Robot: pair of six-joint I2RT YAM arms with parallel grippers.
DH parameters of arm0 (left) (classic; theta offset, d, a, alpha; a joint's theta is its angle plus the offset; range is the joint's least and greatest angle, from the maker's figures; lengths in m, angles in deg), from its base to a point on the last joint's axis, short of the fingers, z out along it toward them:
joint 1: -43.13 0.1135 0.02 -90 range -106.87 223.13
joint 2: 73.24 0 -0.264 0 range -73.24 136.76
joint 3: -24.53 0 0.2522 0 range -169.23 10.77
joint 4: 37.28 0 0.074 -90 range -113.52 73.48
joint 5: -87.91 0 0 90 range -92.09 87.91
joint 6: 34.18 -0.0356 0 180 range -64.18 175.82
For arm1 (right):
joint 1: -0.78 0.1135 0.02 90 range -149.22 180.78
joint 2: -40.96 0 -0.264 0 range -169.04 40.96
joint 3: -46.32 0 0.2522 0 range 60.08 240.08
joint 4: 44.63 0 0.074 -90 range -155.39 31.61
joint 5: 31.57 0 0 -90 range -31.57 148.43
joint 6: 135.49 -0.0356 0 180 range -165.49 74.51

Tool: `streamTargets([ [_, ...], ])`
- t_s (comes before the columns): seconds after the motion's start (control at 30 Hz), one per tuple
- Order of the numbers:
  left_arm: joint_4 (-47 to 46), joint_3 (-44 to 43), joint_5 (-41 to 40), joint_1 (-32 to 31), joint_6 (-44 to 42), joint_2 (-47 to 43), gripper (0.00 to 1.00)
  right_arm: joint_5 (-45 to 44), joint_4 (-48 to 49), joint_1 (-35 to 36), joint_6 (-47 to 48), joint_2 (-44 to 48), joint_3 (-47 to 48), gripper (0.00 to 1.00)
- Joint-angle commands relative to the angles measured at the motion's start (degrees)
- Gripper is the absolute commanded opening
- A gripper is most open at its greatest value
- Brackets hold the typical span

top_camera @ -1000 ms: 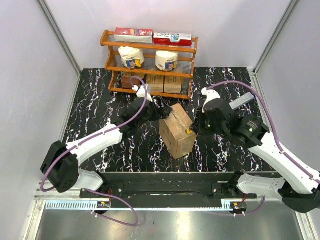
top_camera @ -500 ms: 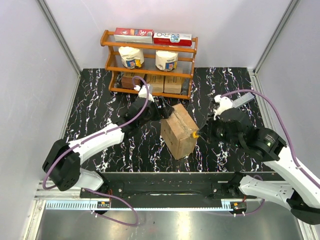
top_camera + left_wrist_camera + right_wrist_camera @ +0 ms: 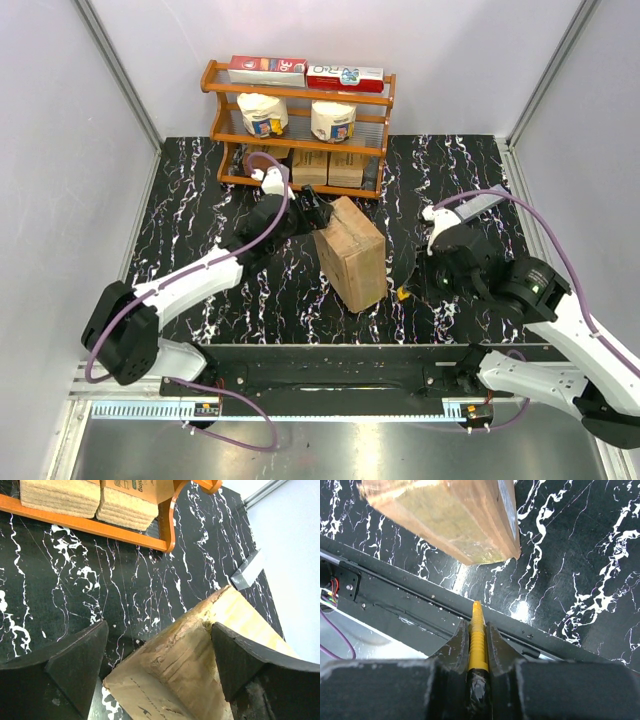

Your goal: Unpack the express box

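A black marble-patterned tabletop seen from above, with two robot arms reaching in from the near edge; the express box, a brown cardboard carton, stands near the middle of the tabletop, turned at an angle and tipped slightly, resting on a lower edge; its top looks closed from above, and nothing taken out of it lies anywhere in view. The left tool sits at the box's far upper corner, released, its jaws spread wide to either side of that corner; whether a pad touches the cardboard cannot be told. The right tool hangs just beside the box's near right corner, apart from it, clenched on a slim yellow stick, probably a cutter, whose tip points down toward the near edge of the tabletop. A wooden shelf with packets, tubs and small cartons stands at the back. Judged from this, the task is at an early stage; whether the tape is cut cannot be told; opening the flaps and lifting out the contents remain.
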Motion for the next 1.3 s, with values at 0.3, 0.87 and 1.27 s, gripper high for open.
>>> streamTargets([
  [0.3, 3.7, -2.9, 10.1, -0.2, -6.8, -7.4, 0.99, -11.1, 6.7, 0.2, -4.4, -7.6, -1.3, 0.0],
  [0.87, 5.3, -6.3, 16.5, 5.5, -5.5, -8.2, 0.99, -9.9, 9.9, -10.9, -11.0, -10.5, -6.2, 0.0],
  [1.27, 2.9, -4.8, 42.0, 6.6, -4.6, -1.6, 0.99, -1.7, 21.7, -13.5, -8.4, -17.1, -7.9, 0.0],
])
